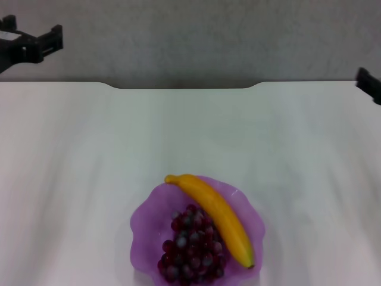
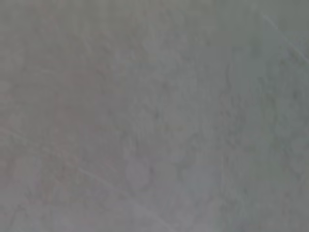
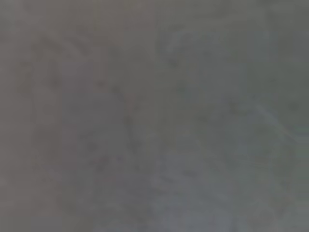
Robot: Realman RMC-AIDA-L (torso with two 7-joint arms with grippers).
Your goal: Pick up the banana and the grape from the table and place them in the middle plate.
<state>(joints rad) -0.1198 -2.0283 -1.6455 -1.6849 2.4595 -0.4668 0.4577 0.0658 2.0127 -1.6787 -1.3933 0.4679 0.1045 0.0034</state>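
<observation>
In the head view the purple scalloped plate (image 1: 149, 217) sits on the white table (image 1: 77, 167) near its front edge. The yellow banana (image 1: 217, 217) lies diagonally across the plate's right half. The bunch of dark red-purple grapes (image 1: 191, 245) lies in the plate beside it, on its left. My left gripper (image 1: 37, 44) is raised at the far left, beyond the table's far edge. My right gripper (image 1: 369, 84) shows only partly at the far right edge. Both are far from the plate. The wrist views show only a plain grey surface.
The table's far edge has a shallow notch (image 1: 184, 87) in the middle. A grey wall (image 1: 196, 36) stands behind it.
</observation>
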